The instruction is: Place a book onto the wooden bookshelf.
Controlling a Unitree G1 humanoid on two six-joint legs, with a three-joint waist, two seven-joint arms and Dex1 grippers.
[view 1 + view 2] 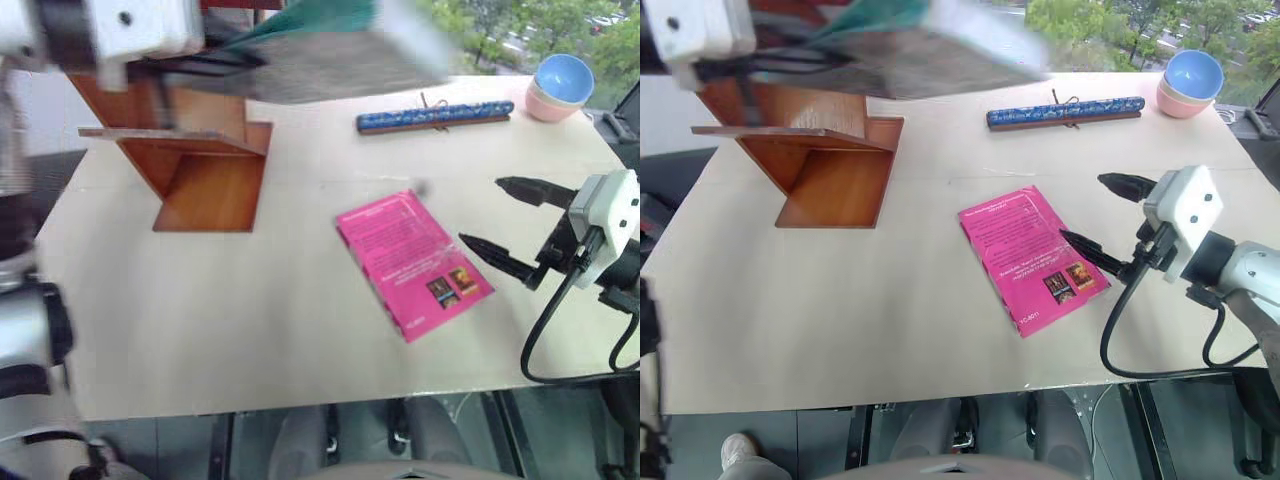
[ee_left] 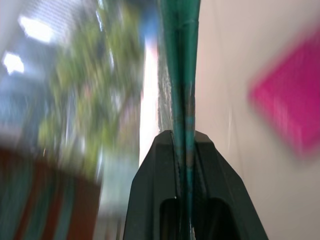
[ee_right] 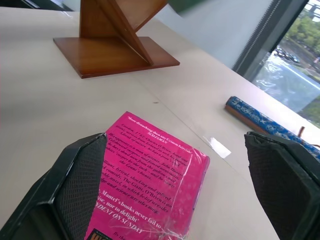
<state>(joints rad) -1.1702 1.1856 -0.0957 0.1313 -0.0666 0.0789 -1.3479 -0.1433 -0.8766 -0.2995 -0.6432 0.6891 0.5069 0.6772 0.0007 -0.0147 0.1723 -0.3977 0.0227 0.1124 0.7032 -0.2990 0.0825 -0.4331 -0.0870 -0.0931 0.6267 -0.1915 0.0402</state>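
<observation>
The teal-green book (image 1: 325, 45) hangs blurred in the air above the table's far side, just right of the wooden bookshelf (image 1: 205, 170). My left gripper (image 1: 195, 62) is shut on the edge of the book (image 2: 180, 60), and the left wrist view shows that thin edge pinched between the black fingers (image 2: 150, 195). My right gripper (image 1: 483, 211) stands open at the table's right side, level. Its fingertips are beside the right edge of a magenta-pink book (image 1: 412, 262) and hold nothing. The bookshelf (image 3: 115, 45) has a flat base, slanted side panels and a thin shelf board.
The pink book lies flat at the middle right of the pale table (image 1: 230, 320). A long blue patterned roll (image 1: 435, 116) lies at the far side. Stacked blue and pink bowls (image 1: 560, 85) sit at the far right corner. A black cable (image 1: 550, 330) loops under my right wrist.
</observation>
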